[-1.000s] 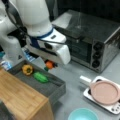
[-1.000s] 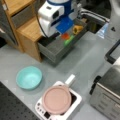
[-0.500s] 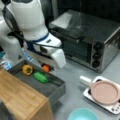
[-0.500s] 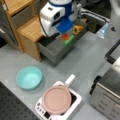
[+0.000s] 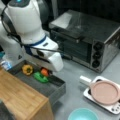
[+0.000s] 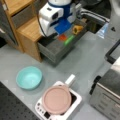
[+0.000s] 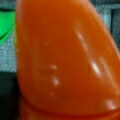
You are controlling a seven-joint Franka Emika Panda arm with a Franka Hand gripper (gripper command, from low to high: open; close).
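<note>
Claw (image 5: 46,72) sits low over the open dark grey drawer tray (image 5: 53,87), holding the small glossy orange vegetable-shaped piece (image 5: 44,72). Fingers mostly hidden behind the white wrist housing in both front views, but the claw is pinching. Wrist view is filled almost edge to edge by the orange piece (image 7: 65,60), so the camera is nearly on top of it; it is in the claw's grip.

Orange piece is held in the claw over the drawer, touching or just beside the green elongated vegetable-shaped piece (image 5: 40,77). Yellow pepper-shaped piece (image 5: 27,69) sits further toward a front view's left, apart from the orange one.

Placement reads as a top-down approach: the drawer is pulled out from the light wooden cabinet (image 6: 27,30), walls leave only vertical access.

In the way: the green piece takes up room in the drawer; drawer walls limit sideways travel.

Around, on the grey tabletop (image 6: 82,60): silver toaster oven with black knobs (image 5: 87,42), pink round lidded pan with white handle (image 5: 103,91) on a white hob, teal round bowl (image 6: 29,77). All well apart from the drawer.
</note>
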